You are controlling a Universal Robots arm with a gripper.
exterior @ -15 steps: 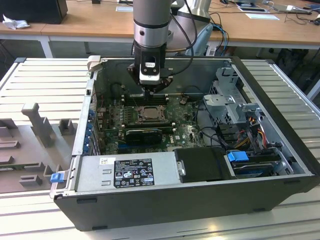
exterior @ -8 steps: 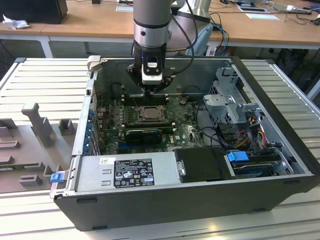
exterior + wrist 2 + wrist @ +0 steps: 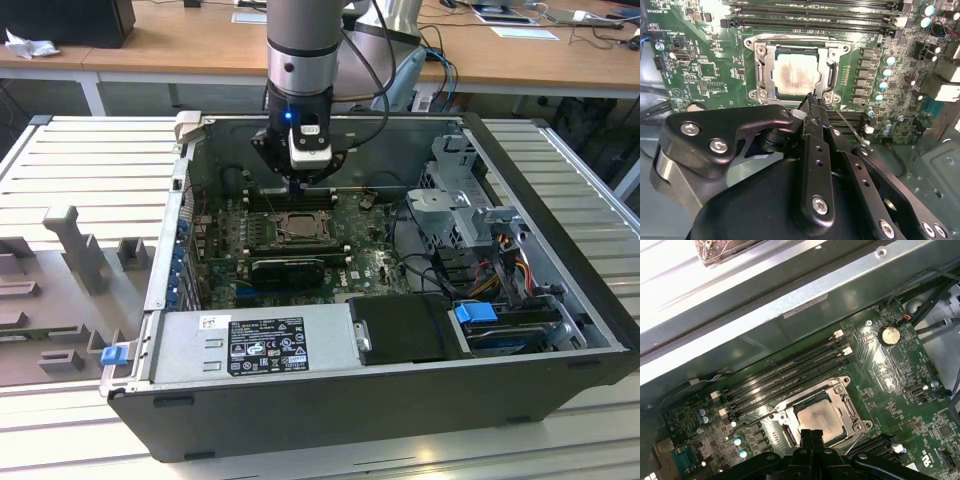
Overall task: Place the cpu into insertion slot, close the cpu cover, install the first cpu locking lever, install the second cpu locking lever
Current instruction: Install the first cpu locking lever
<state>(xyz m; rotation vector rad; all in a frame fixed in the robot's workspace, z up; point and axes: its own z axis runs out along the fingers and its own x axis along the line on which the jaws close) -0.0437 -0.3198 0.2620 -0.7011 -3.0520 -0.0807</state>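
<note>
Arm's hand (image 3: 303,183) low over insertion slot (image 3: 298,228), inside open computer case (image 3: 560,290)

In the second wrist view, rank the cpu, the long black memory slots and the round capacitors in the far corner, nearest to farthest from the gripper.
1. cpu, just beyond the gripper tips.
2. memory slots, past the socket.
3. capacitors, in the board's far corner.

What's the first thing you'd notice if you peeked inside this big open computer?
The gripper pokes down at the edge of the insertion slot on the green motherboard, beside a thin wire lever. The shiny cpu already sits in that slot, with the cpu cover framing it. Long black memory slots run beside it.
</note>
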